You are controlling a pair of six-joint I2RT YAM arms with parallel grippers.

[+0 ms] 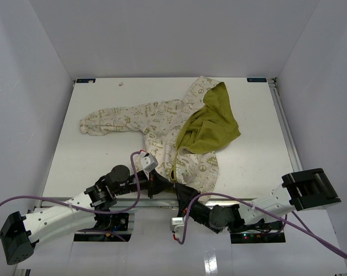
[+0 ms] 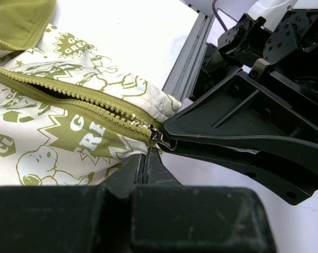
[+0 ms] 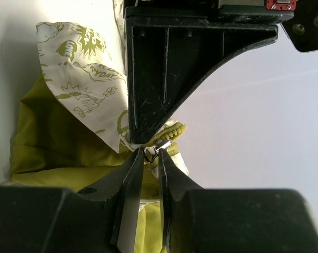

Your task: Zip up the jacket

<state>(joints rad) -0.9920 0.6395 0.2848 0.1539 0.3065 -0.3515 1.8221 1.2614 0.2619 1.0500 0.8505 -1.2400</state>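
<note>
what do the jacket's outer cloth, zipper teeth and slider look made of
The cream green-printed jacket cloth looks like soft matte cotton-type fabric: it creases and drapes. The olive-green zipper teeth look like plastic or nylon, coloured through, faintly shiny. The small silvery zipper slider looks like bare metal, judging by its bright glints.

Read the jacket (image 2: 43, 153) print in the left wrist view. One starburst (image 2: 69, 45) carries "GO" above a word that appears to be "GREEN". On a second starburst (image 2: 88, 132) beside the zipper, you can see only "G" and "GRE". From the top view, note a peace sign (image 1: 203, 167) near the hem. The worktop corner label (image 1: 257, 80) is too small to read.
</note>
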